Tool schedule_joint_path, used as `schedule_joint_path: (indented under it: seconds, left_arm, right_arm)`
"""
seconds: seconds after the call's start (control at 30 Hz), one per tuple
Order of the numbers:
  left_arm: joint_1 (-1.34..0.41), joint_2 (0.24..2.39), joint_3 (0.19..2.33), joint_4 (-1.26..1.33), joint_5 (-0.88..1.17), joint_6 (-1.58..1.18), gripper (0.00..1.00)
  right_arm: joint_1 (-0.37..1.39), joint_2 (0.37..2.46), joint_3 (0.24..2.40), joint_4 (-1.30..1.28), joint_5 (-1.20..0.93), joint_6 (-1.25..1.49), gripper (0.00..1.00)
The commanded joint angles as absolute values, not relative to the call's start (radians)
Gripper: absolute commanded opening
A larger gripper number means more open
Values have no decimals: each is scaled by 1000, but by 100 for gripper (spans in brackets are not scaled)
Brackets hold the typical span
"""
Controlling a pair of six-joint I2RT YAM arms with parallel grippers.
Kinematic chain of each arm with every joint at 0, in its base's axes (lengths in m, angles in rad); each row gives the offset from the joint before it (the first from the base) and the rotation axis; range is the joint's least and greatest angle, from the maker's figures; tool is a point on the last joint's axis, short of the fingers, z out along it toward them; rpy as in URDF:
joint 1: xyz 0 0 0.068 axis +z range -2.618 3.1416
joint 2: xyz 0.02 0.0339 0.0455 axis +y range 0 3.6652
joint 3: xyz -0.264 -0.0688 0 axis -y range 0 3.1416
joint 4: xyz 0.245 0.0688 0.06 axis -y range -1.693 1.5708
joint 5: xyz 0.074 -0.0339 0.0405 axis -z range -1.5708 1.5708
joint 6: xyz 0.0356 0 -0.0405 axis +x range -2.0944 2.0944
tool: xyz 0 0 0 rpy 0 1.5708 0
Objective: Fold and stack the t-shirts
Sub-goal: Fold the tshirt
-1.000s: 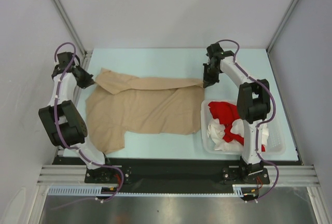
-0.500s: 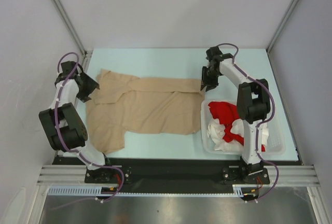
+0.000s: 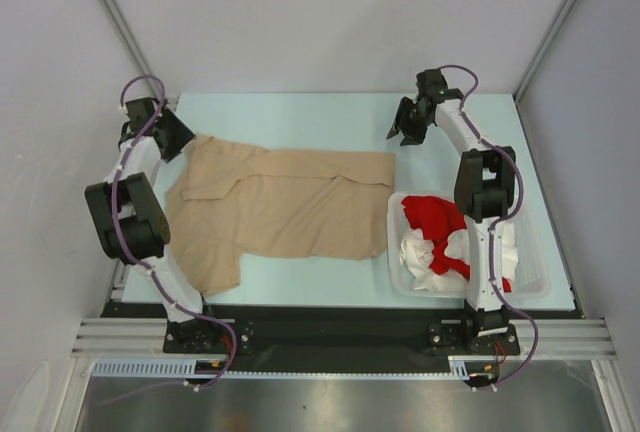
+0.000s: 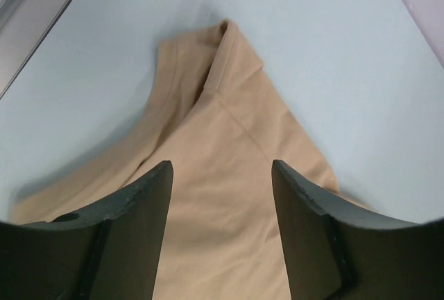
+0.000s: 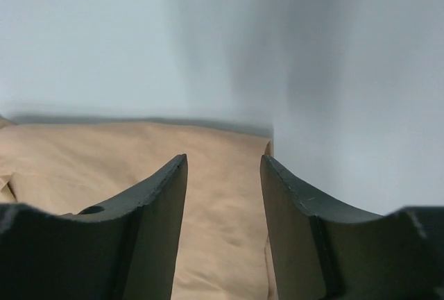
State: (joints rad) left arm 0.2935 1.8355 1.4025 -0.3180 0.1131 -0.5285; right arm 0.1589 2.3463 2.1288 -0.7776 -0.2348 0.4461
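T-shirt [image 3: 290,207] lies long side left-to-right between your left gripper [image 3: 176,140] and right gripper [image 3: 404,132], both spread apart, empty, by its far corners.

A beige shirt [image 3: 280,207] lies spread on the surface [image 3: 300,117], its far edge folded over. A red shirt [image 3: 432,217] and a white shirt [image 3: 425,252] sit crumpled in a basket [image 3: 392,237] beside it.

No readable text, label, brand or number anywhere, as far as visible
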Motion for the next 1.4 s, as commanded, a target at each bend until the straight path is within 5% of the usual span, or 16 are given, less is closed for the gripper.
schedule_joint_path:
  seconds: [0.0, 0.17, 1.13, 1.37]
  left_arm:
    - [291, 1914, 1520, -230, 146, -466, 63]
    - [291, 2055, 1690, -288, 159, -472, 54]
    - [285, 2344, 1919, -305, 183, -518, 41]
    - [287, 2349, 1948, -322, 160, -518, 26]
  right_arm:
    - [144, 2388, 2158, -799, -264, 474, 51]
    - [121, 2413, 2143, -805, -267, 468, 50]
    - [117, 2477, 2181, -841, -301, 448, 49]
    - [120, 2485, 2181, -836, -307, 437, 49]
